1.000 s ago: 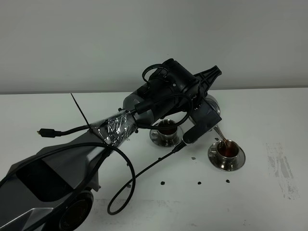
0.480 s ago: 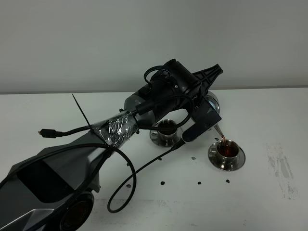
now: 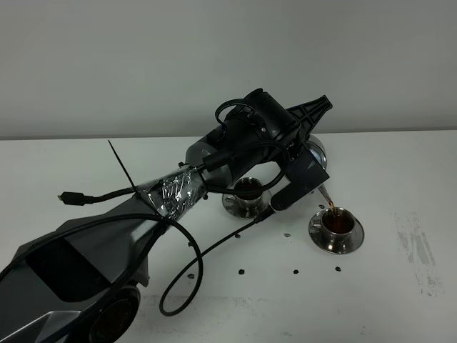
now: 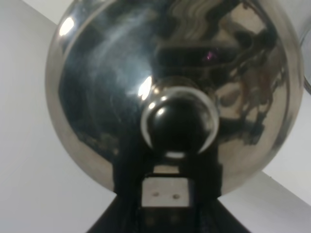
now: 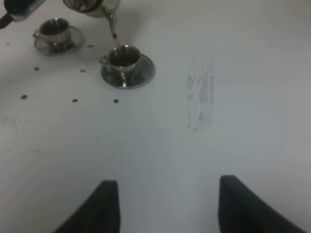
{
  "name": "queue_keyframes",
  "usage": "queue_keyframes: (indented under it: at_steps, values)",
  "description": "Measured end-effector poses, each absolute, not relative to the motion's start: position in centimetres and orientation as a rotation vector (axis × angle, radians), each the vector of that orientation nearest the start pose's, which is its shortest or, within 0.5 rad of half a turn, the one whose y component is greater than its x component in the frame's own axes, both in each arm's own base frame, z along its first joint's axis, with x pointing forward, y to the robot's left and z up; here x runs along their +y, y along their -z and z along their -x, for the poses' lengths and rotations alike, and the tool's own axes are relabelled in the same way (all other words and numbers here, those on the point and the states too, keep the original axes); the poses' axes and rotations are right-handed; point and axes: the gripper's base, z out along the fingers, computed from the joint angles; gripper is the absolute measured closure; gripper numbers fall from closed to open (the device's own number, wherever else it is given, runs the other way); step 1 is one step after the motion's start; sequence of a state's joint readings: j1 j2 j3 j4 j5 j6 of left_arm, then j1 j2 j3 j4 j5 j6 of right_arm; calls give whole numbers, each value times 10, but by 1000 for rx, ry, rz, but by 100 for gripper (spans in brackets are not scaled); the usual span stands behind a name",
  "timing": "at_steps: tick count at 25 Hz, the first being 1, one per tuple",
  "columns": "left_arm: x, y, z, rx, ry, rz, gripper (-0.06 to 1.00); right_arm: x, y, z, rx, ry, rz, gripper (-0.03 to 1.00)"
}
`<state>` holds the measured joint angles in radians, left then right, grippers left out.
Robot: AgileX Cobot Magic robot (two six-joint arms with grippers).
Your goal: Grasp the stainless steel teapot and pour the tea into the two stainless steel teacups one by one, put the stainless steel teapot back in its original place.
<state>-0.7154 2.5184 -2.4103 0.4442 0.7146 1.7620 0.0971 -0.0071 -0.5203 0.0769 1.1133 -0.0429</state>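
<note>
My left hand [image 3: 298, 171] is clamped on the teapot [image 4: 170, 73], holding it tilted above the middle of the worktop [image 3: 407, 164] with the spout [image 3: 323, 189] dipping toward the front-right corner. Tea [image 3: 328, 201] falls into the right-hand cup [image 3: 337, 223], which sits just below the spout tip. The other cup [image 3: 248, 191] already looks filled. My right hand [image 5: 165, 206] hangs with its fingers apart and empty, well apart from both cups.
</note>
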Motion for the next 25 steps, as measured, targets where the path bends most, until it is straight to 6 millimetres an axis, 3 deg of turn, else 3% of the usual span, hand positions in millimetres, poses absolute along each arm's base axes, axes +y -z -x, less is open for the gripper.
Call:
queue_keyframes:
  at_steps: [25]
  values:
    - [-355, -217, -447, -768, 1374, 3276, 71, 5, -279, 11, 2064, -126, 152, 52]
